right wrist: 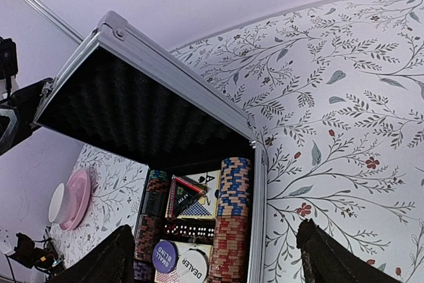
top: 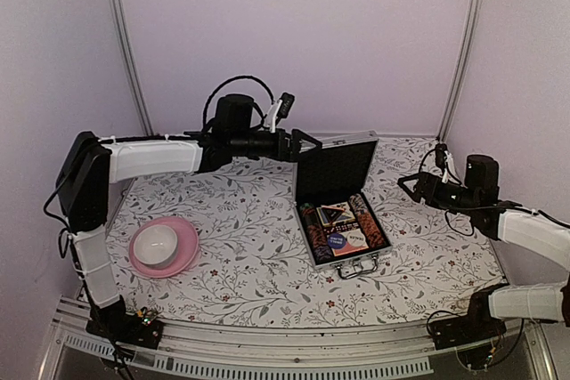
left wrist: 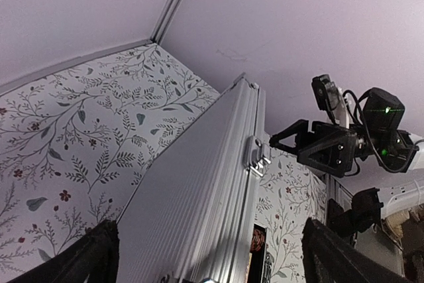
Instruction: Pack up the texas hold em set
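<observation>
Standing open just right of the middle of the counter (top: 240, 220), the silver case (top: 346, 236) has its lid (top: 337, 166) raised nearly upright. The black lining faces the near edge and the metal handle (top: 357, 266) is at the front. From above, the contents can be fairly well made out.

The right wrist view shows more. Striped chips (right wrist: 232, 220) fill a tall column along the right wall, and another column on the left is in shadow. Between them a red-black triangle (right wrist: 181, 193) lies over a playing card (right wrist: 207, 179). Below it are a dark strip (right wrist: 189, 230) with pale dots that I cannot identify, a blue disc (right wrist: 165, 254) marked small blind and a white dealer disc (right wrist: 193, 267). The lower edge of that frame cuts off the front of the case.

The left tool (top: 309, 141) hangs at the lid's upper left corner, on its outer side, with its jaws wide and holding nothing. In its own camera only the two fingertips (left wrist: 93, 256) show at the bottom corners, with the ribbed silver back of the lid and one latch (left wrist: 257, 153) between them. Whether a finger touches the lid cannot be told. The right tool (top: 411, 186) hovers to the right of the case, apart from it, spread wide and empty.

A pink plate (top: 189, 251) carrying a white bowl (top: 157, 242) sits well apart on the left.
</observation>
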Controlling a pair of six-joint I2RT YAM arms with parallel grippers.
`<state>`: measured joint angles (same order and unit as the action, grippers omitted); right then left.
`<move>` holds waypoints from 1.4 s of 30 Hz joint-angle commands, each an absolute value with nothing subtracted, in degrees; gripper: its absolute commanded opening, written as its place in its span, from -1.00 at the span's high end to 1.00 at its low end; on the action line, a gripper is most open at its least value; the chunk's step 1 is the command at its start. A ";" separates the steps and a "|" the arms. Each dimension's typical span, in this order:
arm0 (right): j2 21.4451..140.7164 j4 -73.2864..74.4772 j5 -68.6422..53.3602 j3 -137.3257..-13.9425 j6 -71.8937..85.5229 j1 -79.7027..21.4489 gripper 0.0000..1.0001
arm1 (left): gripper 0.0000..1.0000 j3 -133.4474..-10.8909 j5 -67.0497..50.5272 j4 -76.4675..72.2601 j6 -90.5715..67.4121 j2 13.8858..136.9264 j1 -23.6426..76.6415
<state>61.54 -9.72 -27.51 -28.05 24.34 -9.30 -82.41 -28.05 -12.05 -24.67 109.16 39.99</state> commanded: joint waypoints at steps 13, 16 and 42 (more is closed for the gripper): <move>58.26 -2.47 -17.40 -31.37 20.68 -9.16 -0.71 | -0.93 -78.70 -42.38 -5.42 -18.82 106.35 46.54; 56.05 1.74 -15.22 -32.82 19.54 -9.11 -0.71 | -0.93 -77.83 -44.16 -1.73 -16.58 106.26 49.10; 76.15 -0.86 -34.17 -31.94 22.41 -17.71 -0.44 | -0.89 -61.30 -24.66 -15.64 -25.31 99.35 52.75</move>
<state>72.55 2.81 -33.67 -31.79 23.07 -16.51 -62.78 -26.22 -13.32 -24.47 100.20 52.95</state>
